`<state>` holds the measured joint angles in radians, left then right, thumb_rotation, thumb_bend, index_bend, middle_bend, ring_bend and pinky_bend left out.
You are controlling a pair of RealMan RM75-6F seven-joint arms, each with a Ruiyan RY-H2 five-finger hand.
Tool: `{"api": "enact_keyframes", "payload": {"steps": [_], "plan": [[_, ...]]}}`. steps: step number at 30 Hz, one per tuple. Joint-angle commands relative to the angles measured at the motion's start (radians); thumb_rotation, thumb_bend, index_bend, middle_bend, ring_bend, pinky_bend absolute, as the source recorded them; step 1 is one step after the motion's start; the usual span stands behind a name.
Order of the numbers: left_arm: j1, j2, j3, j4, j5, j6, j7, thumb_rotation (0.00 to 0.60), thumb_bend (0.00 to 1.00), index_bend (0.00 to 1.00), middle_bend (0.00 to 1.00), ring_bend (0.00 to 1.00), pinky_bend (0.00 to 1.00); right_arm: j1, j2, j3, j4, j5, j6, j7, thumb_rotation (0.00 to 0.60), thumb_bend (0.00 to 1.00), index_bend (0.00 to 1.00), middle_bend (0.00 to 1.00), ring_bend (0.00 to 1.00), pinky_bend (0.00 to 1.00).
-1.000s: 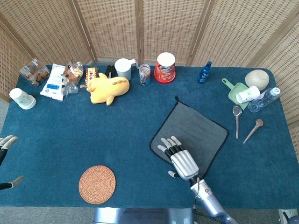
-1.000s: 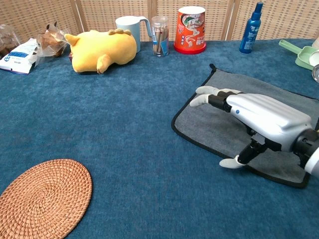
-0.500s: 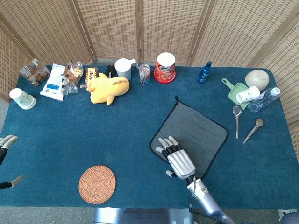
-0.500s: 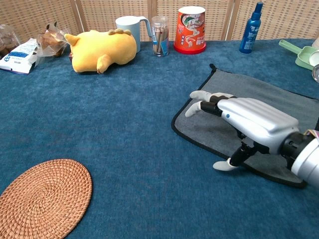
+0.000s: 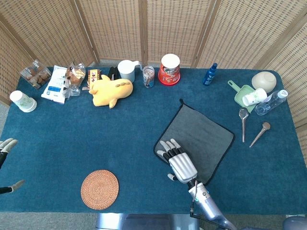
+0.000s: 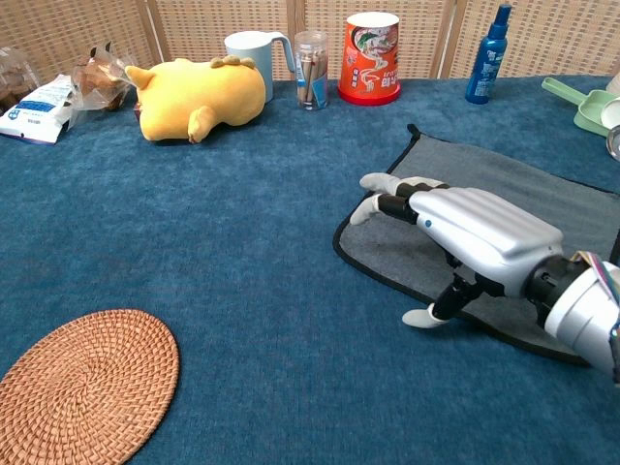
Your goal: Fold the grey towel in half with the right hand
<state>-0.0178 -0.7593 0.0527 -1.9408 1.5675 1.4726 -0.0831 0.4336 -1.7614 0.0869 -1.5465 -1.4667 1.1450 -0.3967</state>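
Note:
The grey towel (image 5: 201,132) (image 6: 504,194), edged in black, lies flat and unfolded on the blue table right of centre, turned like a diamond. My right hand (image 5: 178,162) (image 6: 465,228) hovers palm down over the towel's near left corner, fingers stretched out and apart, thumb hanging below; it holds nothing. Its fingertips (image 6: 373,184) reach past the towel's left edge. My left hand (image 5: 6,146) shows only as a few fingertips at the far left edge of the head view, apart and holding nothing.
A woven round coaster (image 5: 99,189) lies near the front left. A yellow plush toy (image 5: 111,89), mug (image 5: 126,70), red cup (image 5: 169,68) and blue bottle (image 5: 209,74) line the back. Spoons (image 5: 243,123) and a green tray (image 5: 243,96) sit to the right of the towel.
My right hand has slid slightly left, still over the towel's near left corner. The towel has not moved.

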Motion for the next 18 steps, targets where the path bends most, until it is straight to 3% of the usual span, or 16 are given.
{"api": "enact_keyframes", "payload": {"steps": [1, 13, 18], "plan": [[-0.001, 0.000, 0.000, 0.000, 0.001, -0.002, 0.000, 0.600, 0.16, 0.00, 0.00, 0.00, 0.00, 0.002, -0.003, -0.001, 0.004, 0.002, 0.003, -0.005, 0.600, 0.00, 0.22, 0.00, 0.00, 0.00], [-0.001, 0.002, 0.001, 0.000, 0.002, -0.004, -0.007, 0.600, 0.16, 0.00, 0.00, 0.00, 0.00, 0.008, -0.014, -0.009, 0.031, 0.011, 0.014, -0.027, 0.600, 0.00, 0.22, 0.00, 0.00, 0.00], [-0.001, 0.002, 0.001, -0.001, 0.001, -0.004, -0.005, 0.600, 0.16, 0.00, 0.00, 0.00, 0.00, 0.008, -0.015, -0.015, 0.045, 0.005, 0.027, -0.031, 0.600, 0.11, 0.22, 0.00, 0.00, 0.00]]}}
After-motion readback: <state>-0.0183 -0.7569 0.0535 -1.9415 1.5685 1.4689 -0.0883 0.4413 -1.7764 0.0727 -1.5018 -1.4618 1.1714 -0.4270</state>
